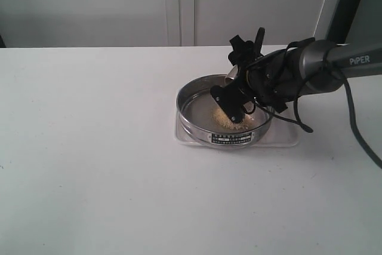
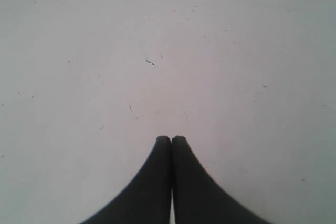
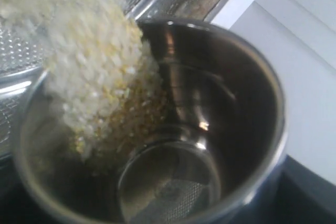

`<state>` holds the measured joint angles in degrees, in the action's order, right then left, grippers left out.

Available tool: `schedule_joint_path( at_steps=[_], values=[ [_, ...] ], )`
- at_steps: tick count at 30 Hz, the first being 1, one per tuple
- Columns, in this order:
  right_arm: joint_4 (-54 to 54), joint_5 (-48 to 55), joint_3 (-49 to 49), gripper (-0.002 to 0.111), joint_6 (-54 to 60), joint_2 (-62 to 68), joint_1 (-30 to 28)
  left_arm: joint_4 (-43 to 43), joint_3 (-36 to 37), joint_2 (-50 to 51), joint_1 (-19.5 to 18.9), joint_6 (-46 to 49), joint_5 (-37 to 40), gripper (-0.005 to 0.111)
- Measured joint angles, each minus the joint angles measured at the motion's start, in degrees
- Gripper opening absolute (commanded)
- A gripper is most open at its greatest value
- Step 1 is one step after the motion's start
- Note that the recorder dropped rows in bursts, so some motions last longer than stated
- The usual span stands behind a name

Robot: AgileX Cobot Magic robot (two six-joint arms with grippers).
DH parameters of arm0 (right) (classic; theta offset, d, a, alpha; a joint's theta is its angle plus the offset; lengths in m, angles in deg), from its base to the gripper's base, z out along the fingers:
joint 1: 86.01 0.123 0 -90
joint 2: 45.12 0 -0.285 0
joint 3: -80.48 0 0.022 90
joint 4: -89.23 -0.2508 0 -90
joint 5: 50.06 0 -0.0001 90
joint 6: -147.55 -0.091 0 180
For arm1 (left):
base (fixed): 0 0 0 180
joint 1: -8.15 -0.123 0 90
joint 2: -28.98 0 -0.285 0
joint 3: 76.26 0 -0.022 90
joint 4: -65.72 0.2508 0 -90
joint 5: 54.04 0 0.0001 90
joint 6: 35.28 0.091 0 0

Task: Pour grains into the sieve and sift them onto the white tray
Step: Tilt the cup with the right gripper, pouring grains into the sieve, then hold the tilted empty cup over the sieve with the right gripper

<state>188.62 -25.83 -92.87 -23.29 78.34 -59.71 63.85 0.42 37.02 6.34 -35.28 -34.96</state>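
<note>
Over the sieve [image 1: 197, 125], my right pincer [image 1: 234, 101] grips the small steel cup [image 3: 247, 103], tipped steeply so the grains [image 3: 94, 61] slide out and heap on the mesh. That sieve rests on the white tray [image 1: 286, 138], toward the tabletop's [image 1: 89, 147] far edge, right of centre. My left pincer [image 2: 171, 141] is closed and empty above bare tabletop, and I judge nothing stands in the way.

You have a plain white desk [image 1: 89, 159]; directly on it lies the white tray [image 1: 287, 137], flat, right of the middle.
</note>
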Motion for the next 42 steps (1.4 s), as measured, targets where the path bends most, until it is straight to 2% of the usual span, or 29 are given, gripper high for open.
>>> schedule_joint_path(
  at_steps=[7,14,31,42],
  values=[
    [0.0,-0.3,0.0,0.0,4.36,0.0,0.0,0.0,0.0,0.0,0.0,0.0,0.0,0.0],
    [0.0,3.76,-0.13,0.0,8.16,0.0,1.83,0.0,0.0,0.0,0.0,0.0,0.0,0.0],
    [0.0,15.15,-0.65,0.0,8.45,0.0,4.84,0.0,0.0,0.0,0.0,0.0,0.0,0.0],
    [-0.12,15.28,-0.65,0.0,7.76,0.0,6.55,0.0,0.0,0.0,0.0,0.0,0.0,0.0]
  ],
)
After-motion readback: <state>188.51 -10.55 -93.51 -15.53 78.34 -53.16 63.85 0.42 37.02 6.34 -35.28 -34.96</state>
